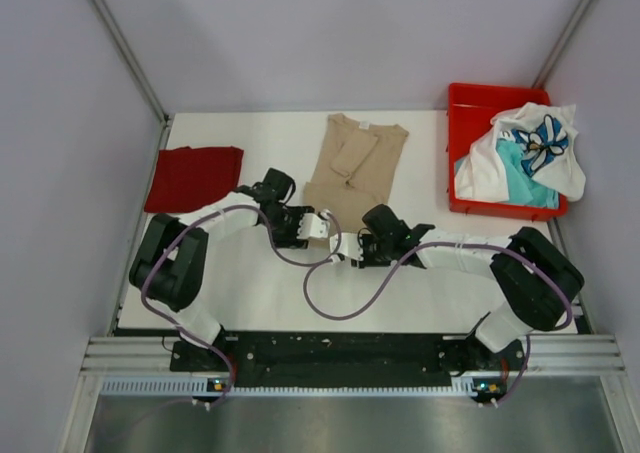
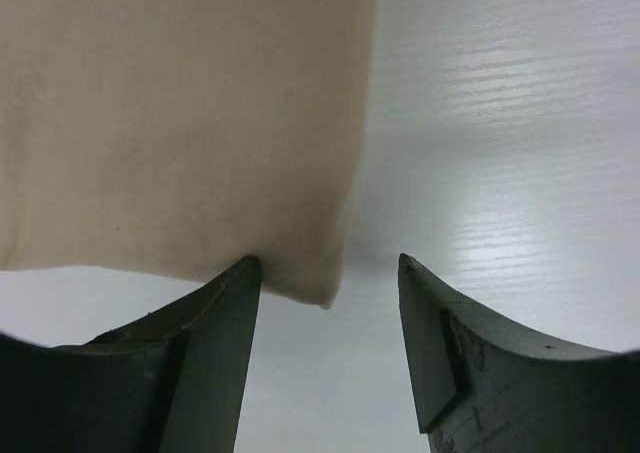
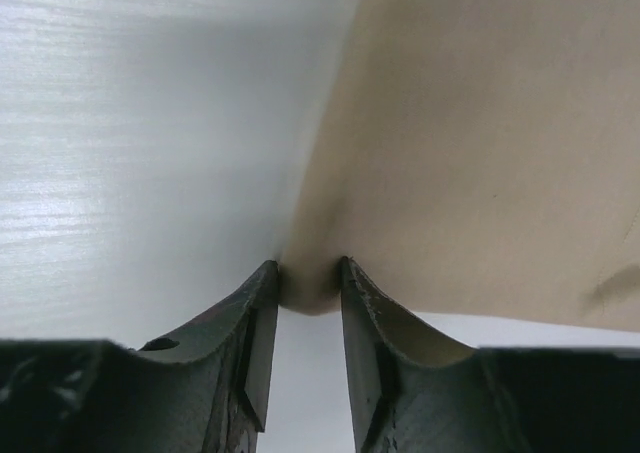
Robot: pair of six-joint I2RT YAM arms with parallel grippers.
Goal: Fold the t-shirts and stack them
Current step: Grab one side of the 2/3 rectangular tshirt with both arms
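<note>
Right gripper [image 3: 308, 273] closing around the tan t-shirt's [image 1: 352, 168] near hem corner; left gripper [image 2: 327, 273] spread around the other corner.
We judge the step to be grasping both hem corners for a fold toward the collar. We would close the left jaws only once cloth sits deep between them, then lift both corners level. Both arms reach low from the table's [image 1: 250, 283] near edge, forearms converging. The shirt lies flat toward the far edge. A folded dark red t-shirt [image 1: 195, 178] sits far left, and the white t-shirt [image 1: 535, 143] and teal t-shirt [image 1: 520, 178] fill the red bin [image 1: 470, 98] far right.
</note>
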